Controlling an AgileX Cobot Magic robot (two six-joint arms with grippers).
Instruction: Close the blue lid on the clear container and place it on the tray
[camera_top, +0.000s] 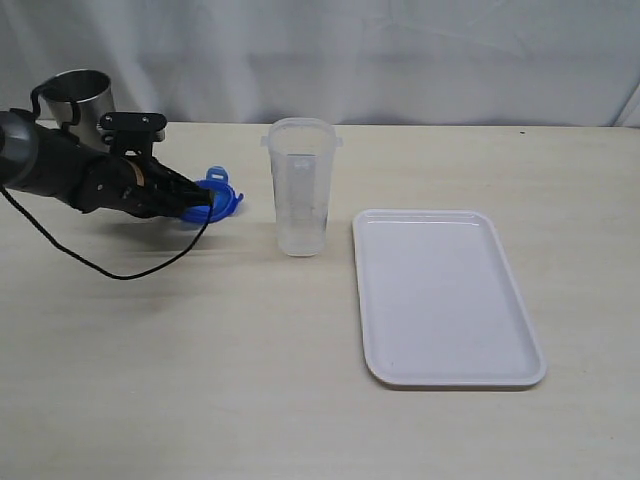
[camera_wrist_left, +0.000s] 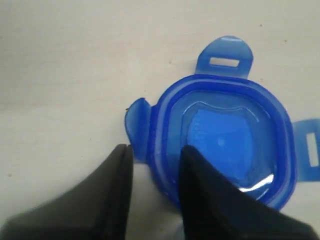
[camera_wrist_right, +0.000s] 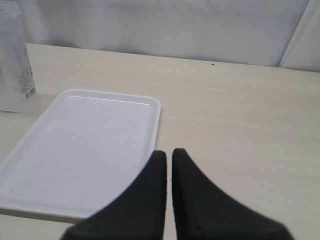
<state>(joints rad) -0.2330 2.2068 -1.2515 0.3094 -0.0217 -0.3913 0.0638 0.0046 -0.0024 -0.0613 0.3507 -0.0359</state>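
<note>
The small bright blue plastic lid (camera_top: 218, 195) with snap-lock flaps lies flat on the pale wood-grain desk (camera_top: 250, 380), in its left half toward the far edge, its flaps splayed outward. The tall clear plastic container (camera_top: 301, 190) stands upright and uncovered near the middle of the desk, apart from the lid. The flat white rectangular tray (camera_top: 445, 300) rests in the right half, its far left corner just beside the container but not touching it. A grey steel cup (camera_top: 82, 95) stands at the far left corner, and a white curtain (camera_top: 400, 60) hangs behind the far edge.

The dark left arm reaches in low from the left edge, a black cable (camera_top: 110, 272) looping under it. The left end effector (camera_top: 195, 208) tilts down onto the lid; its jaws stand astride the lid's rim, and I cannot tell whether they press it. The right end effector (camera_wrist_right: 167, 152) is clenched, its fingertips almost together, above the desk beside the tray's rim.
</note>
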